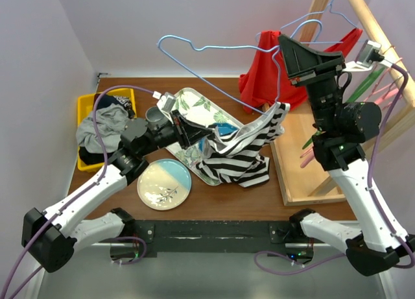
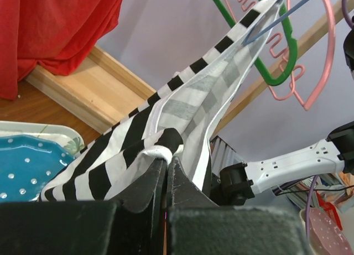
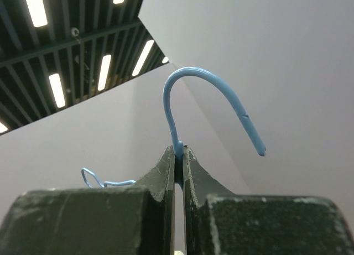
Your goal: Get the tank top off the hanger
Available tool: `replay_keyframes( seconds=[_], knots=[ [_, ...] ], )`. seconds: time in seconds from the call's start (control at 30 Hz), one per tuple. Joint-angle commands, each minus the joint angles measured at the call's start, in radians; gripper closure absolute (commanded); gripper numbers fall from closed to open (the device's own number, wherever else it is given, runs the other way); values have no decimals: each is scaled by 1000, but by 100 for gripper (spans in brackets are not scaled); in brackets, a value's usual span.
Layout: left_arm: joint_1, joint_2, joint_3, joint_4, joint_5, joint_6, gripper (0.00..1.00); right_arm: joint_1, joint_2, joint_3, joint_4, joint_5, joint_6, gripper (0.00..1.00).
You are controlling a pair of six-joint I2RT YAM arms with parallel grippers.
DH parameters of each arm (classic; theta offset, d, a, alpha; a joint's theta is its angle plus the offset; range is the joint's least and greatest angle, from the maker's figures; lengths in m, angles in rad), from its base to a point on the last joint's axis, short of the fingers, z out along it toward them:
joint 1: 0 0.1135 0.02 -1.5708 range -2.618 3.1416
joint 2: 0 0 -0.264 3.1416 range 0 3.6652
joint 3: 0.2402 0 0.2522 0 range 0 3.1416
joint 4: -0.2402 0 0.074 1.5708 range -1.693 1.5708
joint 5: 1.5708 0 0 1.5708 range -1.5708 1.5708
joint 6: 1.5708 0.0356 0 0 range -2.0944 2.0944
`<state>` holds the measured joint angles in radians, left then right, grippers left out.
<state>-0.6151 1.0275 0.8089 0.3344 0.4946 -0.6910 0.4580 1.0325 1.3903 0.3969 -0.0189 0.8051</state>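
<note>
Above table [image 1: 220,198]: L fingers [image 2: 155,180] pinch tank top [image 2: 182,111], R fingers [image 3: 163,175] hanger [image 3: 191,70].

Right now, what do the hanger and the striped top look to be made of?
The hanger is probably thin metal wire with a glossy blue coating; a small nick shows on the hook. The striped top is soft knit fabric, likely a cotton blend, with a matte finish; it drapes and folds, and has stitched white edging.

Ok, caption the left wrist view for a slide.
Left gripper pinches the striped tank top, pulled taut from the blue hanger.
</note>
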Motion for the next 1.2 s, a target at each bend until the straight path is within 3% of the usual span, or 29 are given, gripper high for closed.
replay_keyframes(
  seconds=[0.0,0.23,0.43,0.53,0.83,1.03,1.17],
  knots=[
    [5,14,-19,22,6,34,100,-4,11,-2,210,-55,81,100],
    [5,-4,-20,14,-24,44,100,-2,6,-57,338,-46,126,100],
    [3,-1,-42,31,-27,38,100,-4,-5,-99,280,14,204,100],
    [5,11,-36,54,10,19,100,-4,14,-77,212,49,166,100],
    [5,26,-2,45,2,7,100,-4,92,-117,387,53,282,100],
    [6,-4,39,-60,-71,74,100,-4,75,-80,266,56,238,100],
    [6,-27,168,-173,-181,146,100,-4,40,-48,166,37,160,100]
  ],
)
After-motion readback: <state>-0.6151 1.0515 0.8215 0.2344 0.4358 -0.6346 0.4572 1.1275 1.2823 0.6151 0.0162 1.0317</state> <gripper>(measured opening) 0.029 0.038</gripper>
